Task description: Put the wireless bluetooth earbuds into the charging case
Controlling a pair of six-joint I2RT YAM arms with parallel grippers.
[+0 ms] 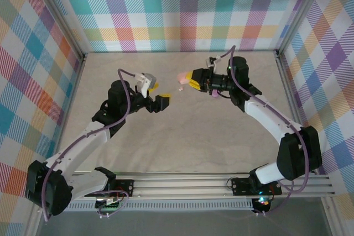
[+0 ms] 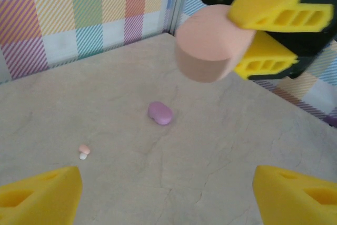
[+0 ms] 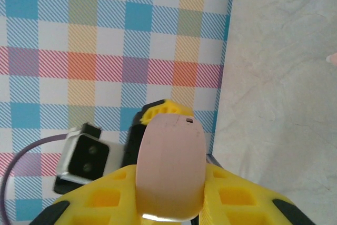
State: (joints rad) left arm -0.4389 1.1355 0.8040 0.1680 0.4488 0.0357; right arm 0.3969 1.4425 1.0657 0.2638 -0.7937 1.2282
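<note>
My right gripper (image 1: 192,77) is shut on the salmon-pink charging case (image 1: 182,75), holding it closed above the table; in the right wrist view the case (image 3: 171,167) stands between the yellow fingers (image 3: 105,204). My left gripper (image 1: 161,92) is open, a little to the left of the case and facing it. In the left wrist view its yellow fingertips (image 2: 39,193) frame bare table, with the case (image 2: 208,43) up ahead. One tiny pale pink earbud (image 1: 180,88) (image 2: 83,150) lies on the table below the case. The other earbuds are out of view.
A purple oval case (image 2: 159,113) lies on the table beneath my right arm (image 1: 213,95). Plaid walls enclose the beige table (image 1: 182,136) on three sides. The left wrist camera (image 3: 84,159) faces my right gripper.
</note>
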